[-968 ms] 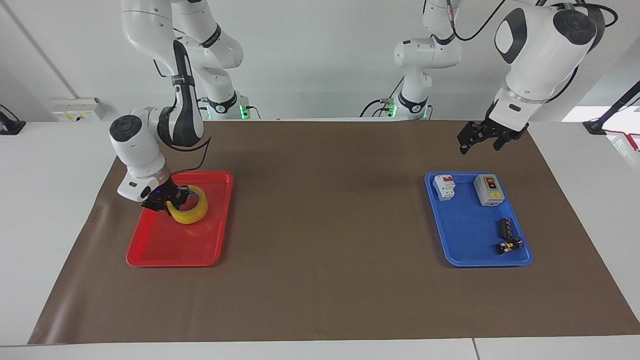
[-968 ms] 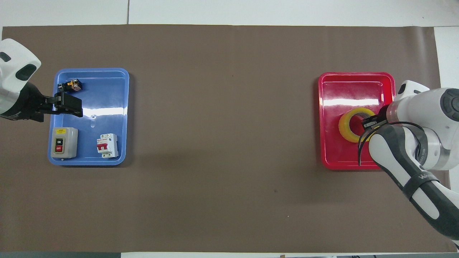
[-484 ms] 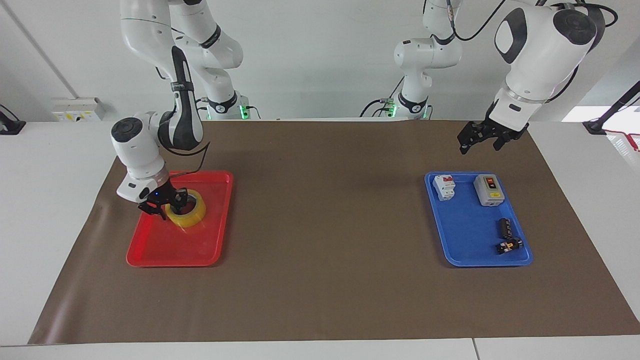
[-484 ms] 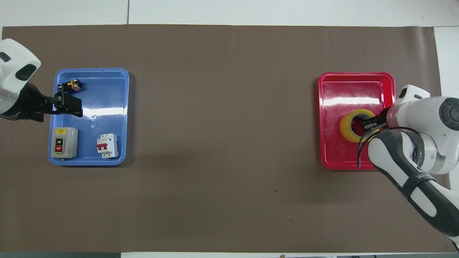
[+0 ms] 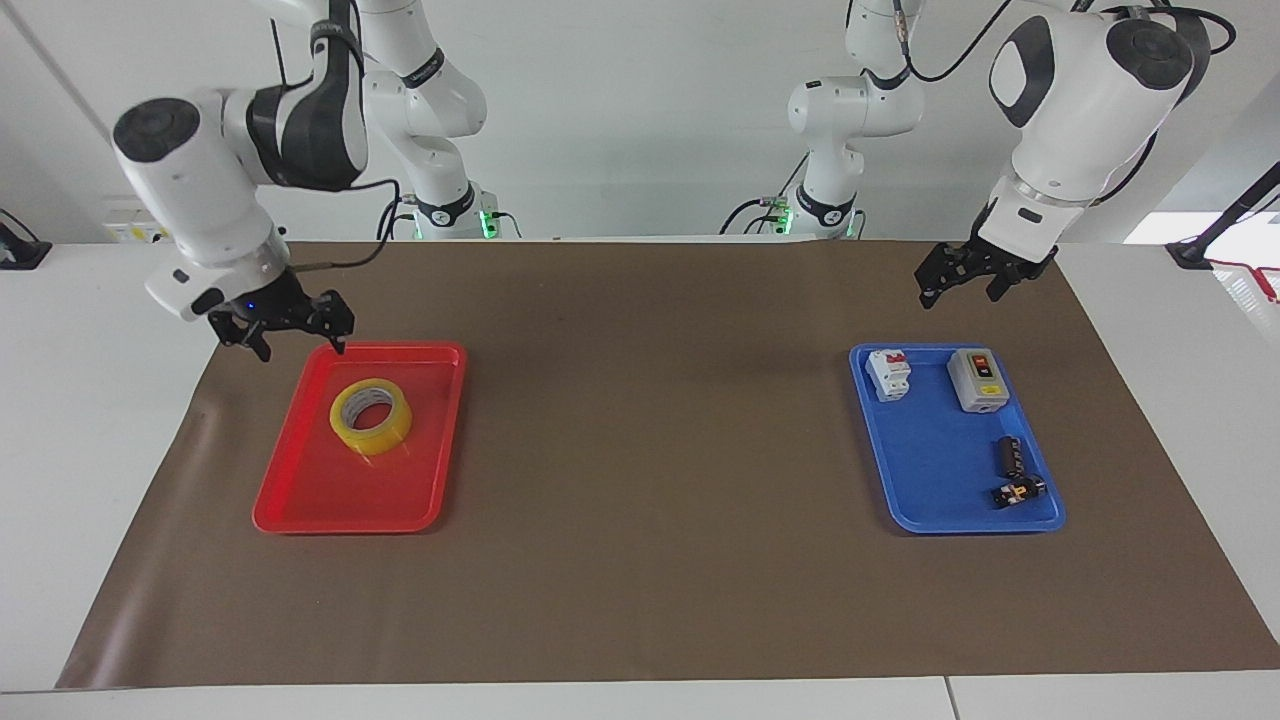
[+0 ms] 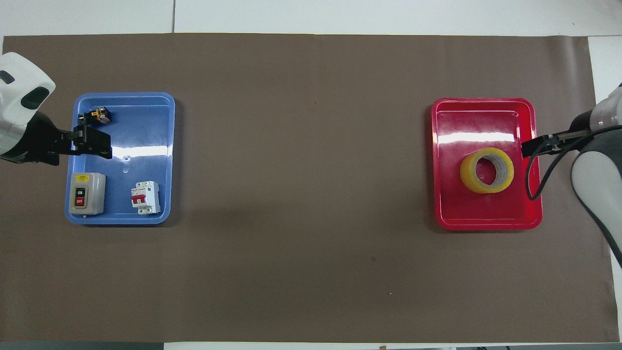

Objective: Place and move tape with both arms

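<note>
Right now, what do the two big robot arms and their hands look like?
Both arms are glossy white with rounded black-capped joints and black cables. The right arm's hand and the left arm's hand are small, black and two-fingered. A blue light glows by the right one.

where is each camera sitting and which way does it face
Facing view: high across the table, looking at the robots; both arms are cut off at the top edge, the right hand raised over the red tray's edge, the left hand raised near the blue tray.
Overhead view: above the robots' end, looking steeply down; only forearms and hands show at the sides.
Shared: both trays and the tape, lying in the red tray, mirrored between views.
</note>
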`<state>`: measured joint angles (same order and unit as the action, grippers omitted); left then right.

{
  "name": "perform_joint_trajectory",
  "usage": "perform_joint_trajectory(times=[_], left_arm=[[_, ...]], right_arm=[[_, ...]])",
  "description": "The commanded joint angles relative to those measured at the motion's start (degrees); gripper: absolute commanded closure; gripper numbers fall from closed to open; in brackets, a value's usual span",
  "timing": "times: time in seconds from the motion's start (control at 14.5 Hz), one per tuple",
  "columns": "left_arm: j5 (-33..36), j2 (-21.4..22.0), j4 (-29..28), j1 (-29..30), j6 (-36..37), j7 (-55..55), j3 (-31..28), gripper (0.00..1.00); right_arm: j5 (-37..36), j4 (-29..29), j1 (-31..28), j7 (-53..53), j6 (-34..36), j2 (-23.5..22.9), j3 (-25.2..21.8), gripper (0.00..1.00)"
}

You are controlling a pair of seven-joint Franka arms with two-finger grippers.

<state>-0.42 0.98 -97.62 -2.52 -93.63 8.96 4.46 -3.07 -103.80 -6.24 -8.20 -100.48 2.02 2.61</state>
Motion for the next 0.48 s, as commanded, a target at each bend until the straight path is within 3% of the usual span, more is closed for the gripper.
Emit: perform_joint_trajectory(times=[0.0, 0.21, 0.28, 0.35, 0.41], left_arm=[[-1.43, 1.04, -1.17, 0.41, -0.85, -0.69, -0.15, 0.00], [-1.43, 1.04, -1.17, 0.50, -0.85, -0.69, -0.15, 0.00], [-1.43, 1.04, -1.17, 0.41, -0.85, -0.69, -0.15, 0.00], [-1.43, 1.04, -1.17, 0.41, -0.85, -0.69, -0.15, 0.00], [-1.43, 1.04, -1.17, 0.41, -0.85, -0.69, -0.15, 0.00]], right_arm=[[0.34, 7.10, -0.09, 6.15, 10.53, 1.31, 0.29, 0.00], [0.08, 16.41, 0.09, 11.53, 20.03, 0.35, 0.29, 0.00], [0.17, 17.05, -0.27, 11.62, 20.93, 0.26, 0.20, 0.00], [0.17, 15.66, -0.27, 11.89, 20.42, 0.87, 0.12, 0.00], [0.17, 10.51, 0.17, 13.11, 18.67, 2.88, 0.12, 0.00]])
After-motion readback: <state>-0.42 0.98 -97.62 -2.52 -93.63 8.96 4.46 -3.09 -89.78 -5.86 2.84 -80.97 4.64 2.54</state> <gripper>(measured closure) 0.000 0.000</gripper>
